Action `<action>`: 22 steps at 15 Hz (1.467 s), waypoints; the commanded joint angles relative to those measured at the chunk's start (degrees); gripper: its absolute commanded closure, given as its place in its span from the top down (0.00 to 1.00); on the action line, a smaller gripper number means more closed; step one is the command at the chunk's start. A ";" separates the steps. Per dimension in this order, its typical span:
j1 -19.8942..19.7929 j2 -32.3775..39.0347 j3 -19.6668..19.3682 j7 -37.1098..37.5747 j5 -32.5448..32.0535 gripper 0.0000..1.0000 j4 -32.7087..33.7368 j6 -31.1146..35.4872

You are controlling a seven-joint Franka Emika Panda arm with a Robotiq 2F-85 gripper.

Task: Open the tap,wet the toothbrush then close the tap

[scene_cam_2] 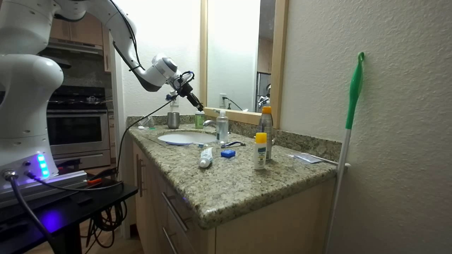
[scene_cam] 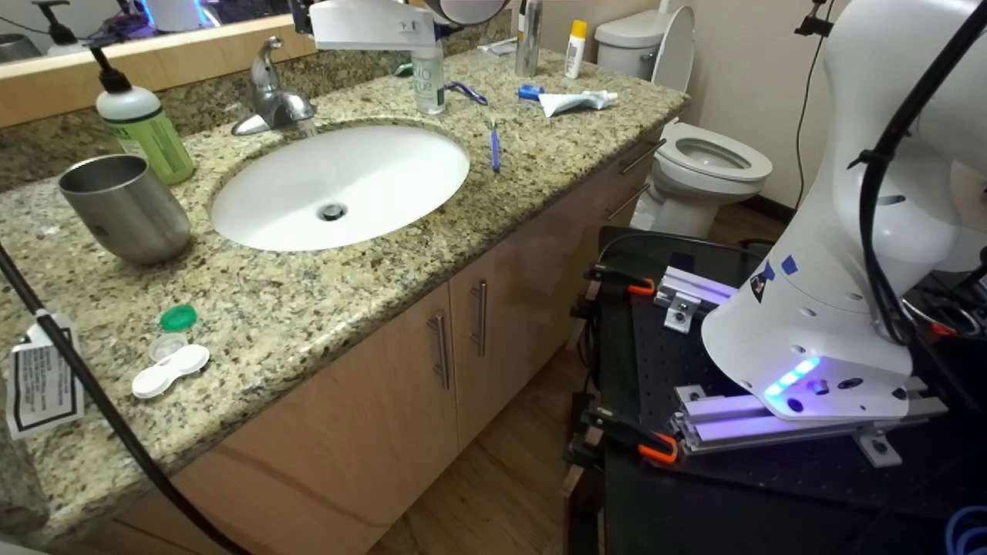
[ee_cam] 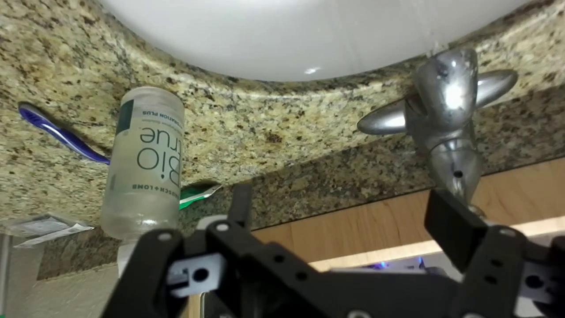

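The chrome tap [scene_cam: 277,108] stands behind the basin, also in an exterior view [scene_cam_2: 209,123] and the wrist view [ee_cam: 448,95]. Its lever stands raised, and a faint stream of water appears to fall from the spout. The blue-and-white toothbrush [scene_cam: 494,146] lies on the counter beside the basin, also in an exterior view [scene_cam_2: 180,143]; it is out of the wrist view. My gripper [ee_cam: 348,216] is open with nothing between its fingers. One finger overlaps the lever end in the wrist view; contact cannot be told. In an exterior view the gripper [scene_cam_2: 200,106] is above the counter's back.
A clear bottle [ee_cam: 148,163] stands upright beside the tap. A blue razor [scene_cam: 466,92], toothpaste tube [scene_cam: 574,102] and sunscreen bottle [scene_cam: 575,50] are further along. A green soap bottle [scene_cam: 146,127] and metal cup [scene_cam: 127,208] flank the basin [scene_cam: 385,177]. The mirror frame [ee_cam: 362,229] is behind.
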 commanded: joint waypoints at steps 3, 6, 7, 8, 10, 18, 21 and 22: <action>0.96 9.10 -5.51 14.51 -1.05 1.00 12.84 5.71; -4.67 9.00 2.03 8.00 7.07 1.00 14.91 1.13; -0.66 7.72 -2.99 11.67 3.16 1.00 13.31 2.98; -1.92 8.17 -1.07 10.02 5.34 1.00 13.75 2.29; -3.09 8.58 0.74 9.37 6.38 1.00 13.87 1.79; -22.75 8.44 25.77 -17.39 34.76 1.00 17.28 0.89; -21.95 8.53 25.30 -18.11 37.51 1.00 17.03 0.90; -22.80 8.53 26.26 -18.87 38.52 1.00 17.52 0.68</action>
